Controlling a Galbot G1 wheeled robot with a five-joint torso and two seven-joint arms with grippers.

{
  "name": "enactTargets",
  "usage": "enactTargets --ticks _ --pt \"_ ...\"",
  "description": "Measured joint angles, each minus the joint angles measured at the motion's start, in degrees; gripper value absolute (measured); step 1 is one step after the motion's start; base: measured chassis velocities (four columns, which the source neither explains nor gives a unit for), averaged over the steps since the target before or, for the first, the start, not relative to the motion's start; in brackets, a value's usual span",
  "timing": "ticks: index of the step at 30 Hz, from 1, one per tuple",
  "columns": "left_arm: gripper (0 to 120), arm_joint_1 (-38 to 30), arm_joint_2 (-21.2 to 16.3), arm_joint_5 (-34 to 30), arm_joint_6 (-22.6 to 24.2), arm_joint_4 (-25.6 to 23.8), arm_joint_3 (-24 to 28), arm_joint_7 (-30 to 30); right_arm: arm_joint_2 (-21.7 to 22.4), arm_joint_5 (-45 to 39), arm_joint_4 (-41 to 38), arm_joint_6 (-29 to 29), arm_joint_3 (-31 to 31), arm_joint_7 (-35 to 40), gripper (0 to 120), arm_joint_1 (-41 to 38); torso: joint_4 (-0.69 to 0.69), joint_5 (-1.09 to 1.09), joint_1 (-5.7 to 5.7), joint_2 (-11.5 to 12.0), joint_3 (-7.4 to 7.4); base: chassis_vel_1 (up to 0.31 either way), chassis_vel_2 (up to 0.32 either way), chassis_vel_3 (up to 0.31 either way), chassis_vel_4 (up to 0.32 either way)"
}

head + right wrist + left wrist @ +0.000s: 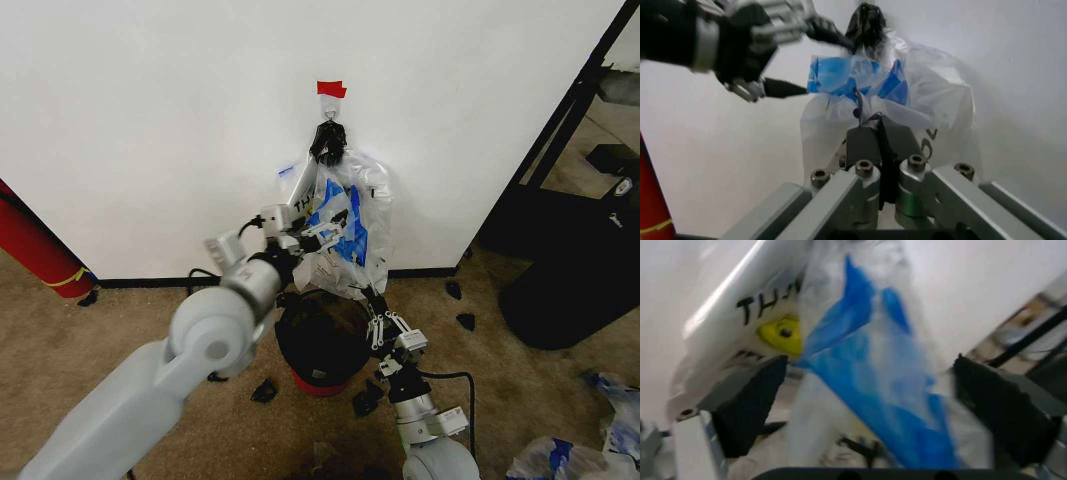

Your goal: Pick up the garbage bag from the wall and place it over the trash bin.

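Bag hanging on wall, just below red tape, under black knotted bundle at same hook. Bin on floor directly below bag, near baseboard.

Left gripper at bag mid-height, spread wide; in wrist view blue-patched film sits between both dark pads, not yet pinched. "THANK YOU" bag w/ yellow smiley right behind the blue-print film, overlapping it.

Right gripper below bag, above bin rim, pressed together on bag's lower edge; wrist view shows a fold of film caught between closed tips.

Risks, judged from this:
- Closing left now prob. catches both bags, since smiley bag lies flush behind target. Would lift wrong bag too, or drag it off hook.
- Thin slick film: shallow pinch could slip out once pulled.
- Handles seem looped at hook under bundle; exact hang not visible. Pulling outward or down instead of up and off could tear film or jam on hook, maybe bring bundle down.
- Right already holding bottom edge: if left lifts while right stays put, bag stretched between the two, likely rip.
- Bin light-looking, close under right arm; bump could tip or shove it away from wall, spoiling placement.
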State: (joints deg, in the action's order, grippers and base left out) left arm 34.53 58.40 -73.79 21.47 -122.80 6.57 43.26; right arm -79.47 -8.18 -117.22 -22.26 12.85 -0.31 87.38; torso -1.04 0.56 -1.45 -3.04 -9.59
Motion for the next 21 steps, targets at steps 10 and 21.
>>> enactTargets --ticks 10,21 --pt "70 0.09 0.55 2.52 -0.70 1.56 0.60 2.45 0.09 -0.21 -0.39 -0.06 0.38 0.00 0 0.75 0.01 0.01 0.01 0.00 0.00 0.000 0.000 0.000 0.000" --pt "27 2.04 0.91 4.99 -2.47 0.79 0.72 1.31 -0.45 -0.08 -0.62 -0.20 0.09 0.26 0 1.37 0.01 0.01 0.01 0.00 0.01 0.000 0.000 0.000 0.000"
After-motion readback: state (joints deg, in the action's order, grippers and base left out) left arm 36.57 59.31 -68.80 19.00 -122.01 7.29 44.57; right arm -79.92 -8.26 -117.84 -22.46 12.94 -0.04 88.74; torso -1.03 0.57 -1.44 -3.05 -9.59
